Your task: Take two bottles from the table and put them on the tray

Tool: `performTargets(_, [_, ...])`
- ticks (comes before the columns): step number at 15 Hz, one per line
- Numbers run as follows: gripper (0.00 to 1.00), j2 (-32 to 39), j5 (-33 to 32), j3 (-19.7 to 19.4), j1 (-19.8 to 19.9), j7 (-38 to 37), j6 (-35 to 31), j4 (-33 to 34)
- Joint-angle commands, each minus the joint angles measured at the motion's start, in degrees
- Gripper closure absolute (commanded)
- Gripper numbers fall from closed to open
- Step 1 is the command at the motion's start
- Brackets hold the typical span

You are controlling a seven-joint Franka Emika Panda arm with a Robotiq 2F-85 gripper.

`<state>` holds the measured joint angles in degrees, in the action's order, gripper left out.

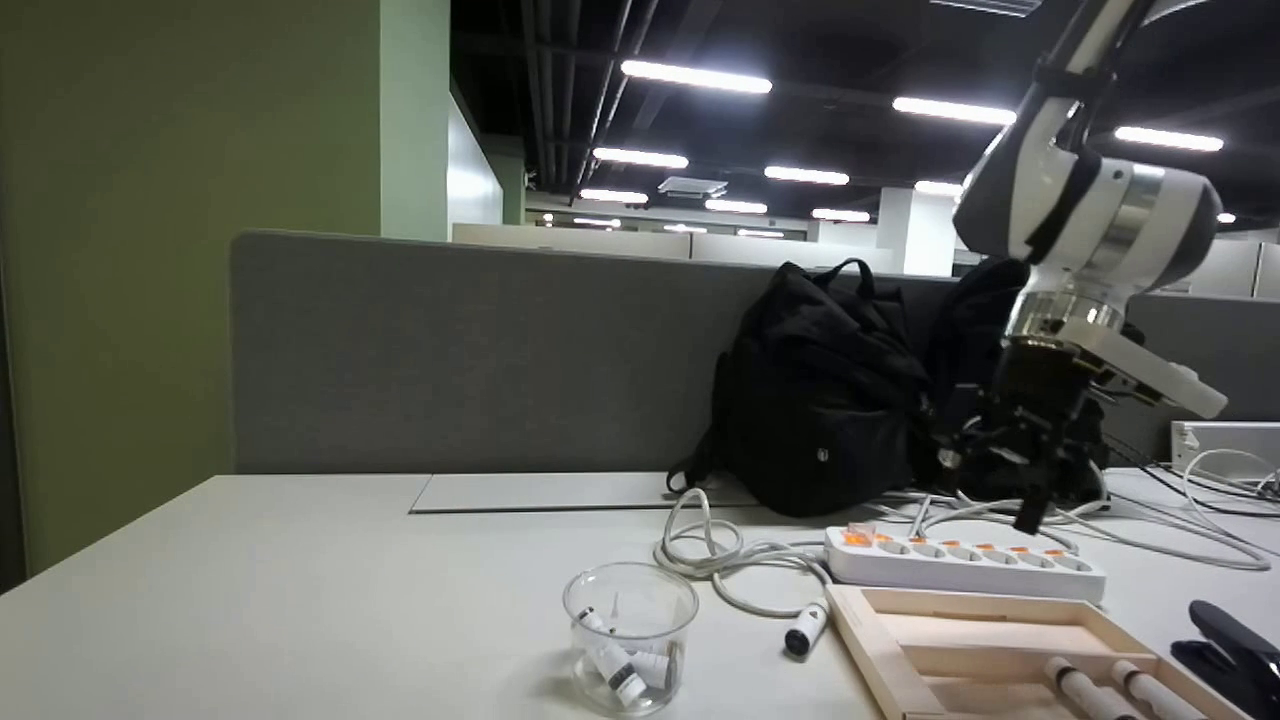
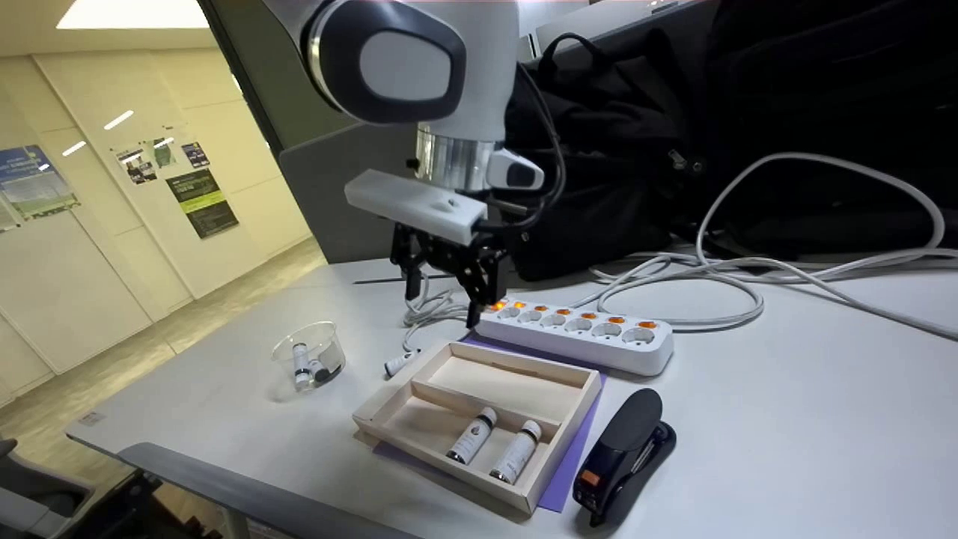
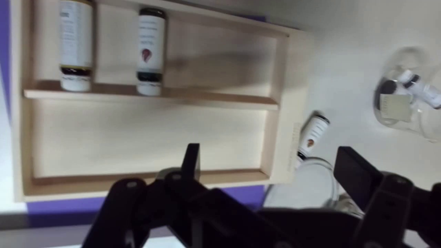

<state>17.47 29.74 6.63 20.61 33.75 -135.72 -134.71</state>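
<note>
Hanging in the air over the smooth, pale grey-white worktop, the black two-fingered tool has its fingers spread wide, with nothing held between them. Inside the shallow, pale beige wooden tray, a small white-labelled bottle with a white cap and a matching bottle lie on their sides, near each other but apart, in the same compartment, caps towards the divider. A third white-labelled, dark-ended bottle lies on the worktop just beside the tray's short end. More small bottles are in the round, clear plastic cup, well apart from the tray; I cannot tell how many. A flat purple sheet shows beneath the tray. Along one long side sits the white plastic power strip with orange switches, and near the other short end lies the black stapler. A black fabric backpack stands in front of the grey partition panel.
</note>
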Motion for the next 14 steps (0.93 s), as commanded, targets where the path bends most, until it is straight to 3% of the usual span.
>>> performTargets(1, [0.0, 1.83, 5.2, 0.49, -4.58, -1.09, 6.04, 7.36])
performTargets(4, [0.0, 6.9, 10.06, 1.18, -8.97, -3.84, 7.66, 14.39])
performTargets(10, [0.0, 17.84, 20.23, 2.49, -13.35, -11.12, 17.7, 25.65])
performTargets(11, [0.0, 19.02, 21.49, 2.81, -13.32, -10.59, 20.74, 26.68])
performTargets(12, [0.0, 16.17, 20.6, 1.38, -14.6, -7.47, 16.55, 22.82])
performTargets(14, [0.0, 18.41, 21.68, 1.49, -14.83, -7.53, 19.12, 24.76])
